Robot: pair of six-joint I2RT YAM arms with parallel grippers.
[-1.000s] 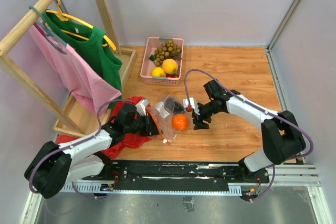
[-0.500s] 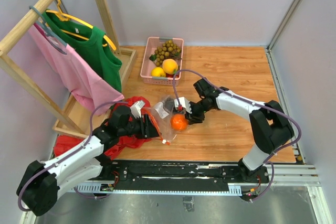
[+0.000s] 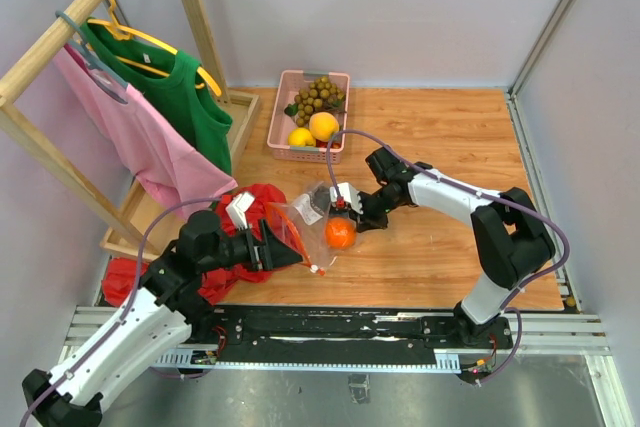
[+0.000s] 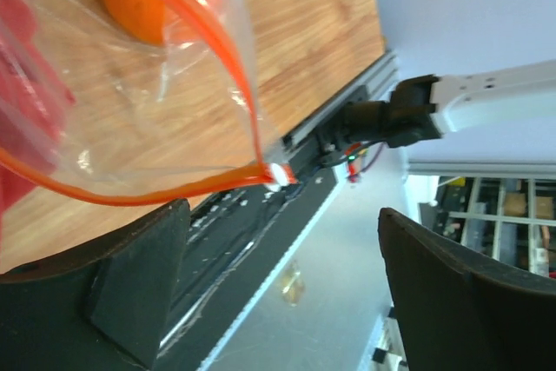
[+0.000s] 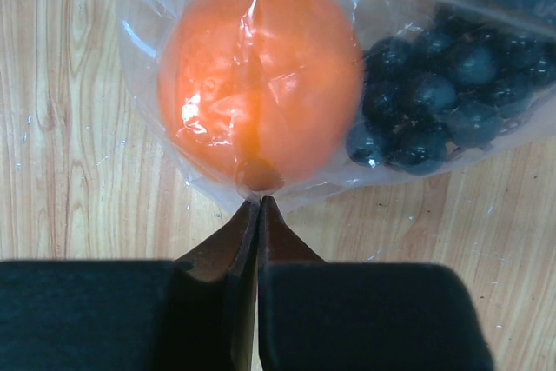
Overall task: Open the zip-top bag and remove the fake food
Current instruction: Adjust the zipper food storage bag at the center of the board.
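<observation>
Task object: the zip-top bag (image 3: 303,230) lies on the table (image 3: 440,147) between the two arms, its left side resting against the red cloth (image 3: 262,195).
Bag mouth: in the left wrist view the orange-red zip strip (image 4: 236,67) runs as two separate lines that meet at the slider (image 4: 276,175). The mouth therefore reads as open, so the opening step is judged done.
Left gripper (image 4: 282,232): released, fingers spread wide. The slider corner of the bag sits just above the gap, and nothing is clamped.
Right gripper (image 5: 259,208): clenched, tips pressed together at the edge of the bag right under the orange (image 5: 261,84). It appears to pinch a fold of the film there, though the tips hide the exact contact.
Food inside the bag: the orange and the dark purple bunch (image 5: 426,93) lie side by side and touching, both under clear film.
Food outside the bag: the tan-brown bunch (image 3: 320,97), the lemon (image 3: 301,137), the yellow-orange fruit (image 3: 323,126) and a red piece sit in the pink basket (image 3: 312,155), well apart from the bag at the far side of the table.
Progress: roughly past the halfway mark. At least four pieces are out and two are left.
Remaining work: bring out the orange and the dark purple bunch through the open mouth.
Likely next requirement: with the closed end pinched, either tip the contents toward the mouth, or have the released gripper reach in for the orange, which lies nearer the opening.
</observation>
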